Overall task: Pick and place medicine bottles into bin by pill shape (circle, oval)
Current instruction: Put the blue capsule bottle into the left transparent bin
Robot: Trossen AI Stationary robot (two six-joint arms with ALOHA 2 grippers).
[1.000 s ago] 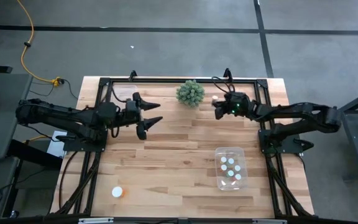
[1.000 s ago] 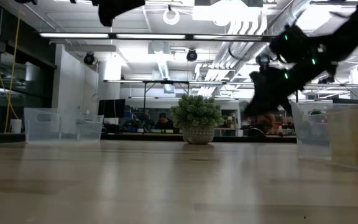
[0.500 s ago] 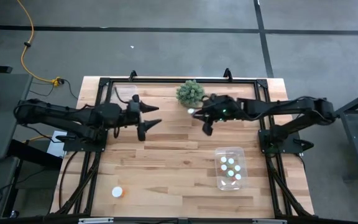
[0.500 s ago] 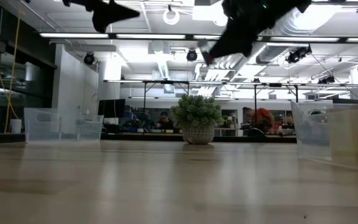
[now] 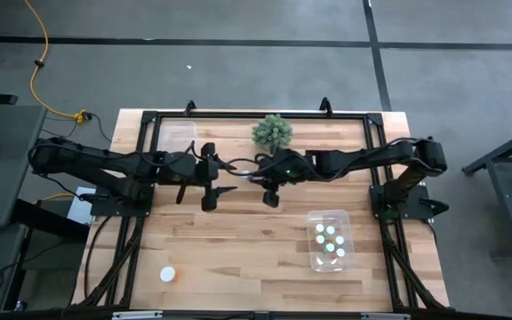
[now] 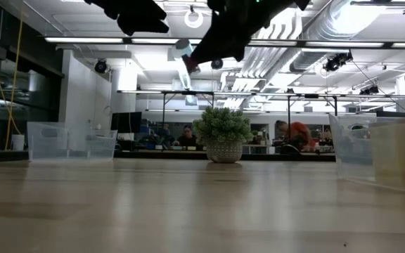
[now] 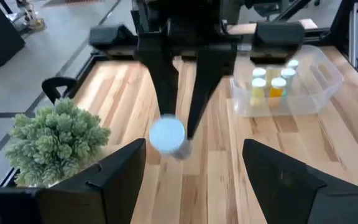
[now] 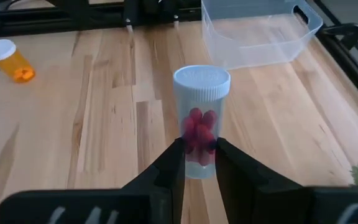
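Note:
My right gripper (image 8: 197, 149) is shut on a medicine bottle (image 8: 200, 118) with a clear body, red pills and a white cap, high over the table's middle (image 5: 261, 173). My left gripper (image 7: 194, 180) stands open just left of it, facing the bottle's cap (image 7: 166, 134), with nothing between its fingers. A clear bin (image 5: 330, 240) at the near right holds several white-capped bottles. An empty clear bin (image 5: 178, 133) stands at the far left. One orange bottle (image 5: 168, 275) stands upright at the near left. My right gripper pinches the bottle's lower body (image 8: 199, 163) between its two fingers. The capped end (image 8: 201, 79) sticks out beyond the fingertips. The fingers come from the table's right, slanting down. The bottle is tilted (image 6: 183, 60) and lifted well clear of the table.
A spiky green plant ball (image 5: 272, 132) in a pot stands at the far middle, just beyond both grippers. A dark frame rail (image 5: 256, 114) runs round the table's far edge and sides. Bare wood (image 5: 238, 240) lies between the bins.
My right gripper has carried the bottle from the far right beside the plant toward the table's middle, rising and rolling as it went. My left gripper has stayed open and nearly in place, tipping and turning toward the incoming bottle.

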